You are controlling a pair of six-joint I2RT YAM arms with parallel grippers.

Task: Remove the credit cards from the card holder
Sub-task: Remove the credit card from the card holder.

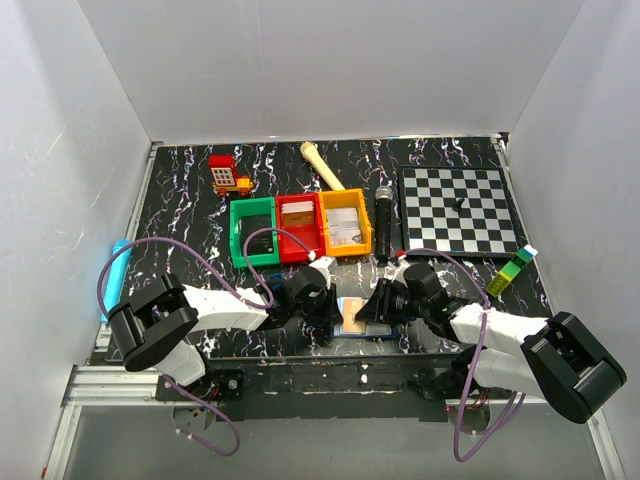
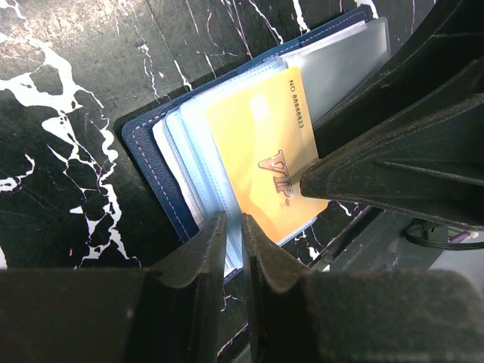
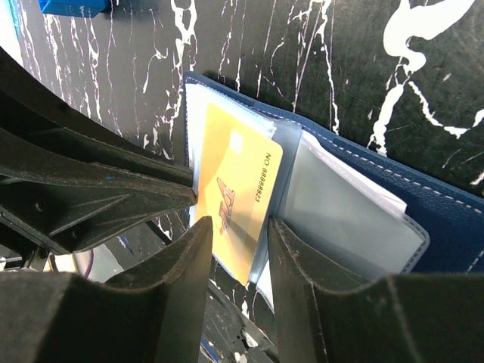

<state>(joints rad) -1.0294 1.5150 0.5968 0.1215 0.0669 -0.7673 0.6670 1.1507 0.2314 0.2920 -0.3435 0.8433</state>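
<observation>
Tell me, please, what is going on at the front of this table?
Both of the robot's claws are at an open navy card holder at the near edge of the table. The left claw is pinched nearly shut on the edge of its clear sleeves, apparently steadying it. The right claw straddles the end of a yellow card that lies within the holder's edges; whether it grips yet is unclear.

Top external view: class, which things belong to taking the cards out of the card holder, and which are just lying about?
Job: card holder, yellow card, left gripper, right gripper.
Lying about: three bins, chessboard, microphone, cream recorder, red toy house, green-yellow blocks.
</observation>
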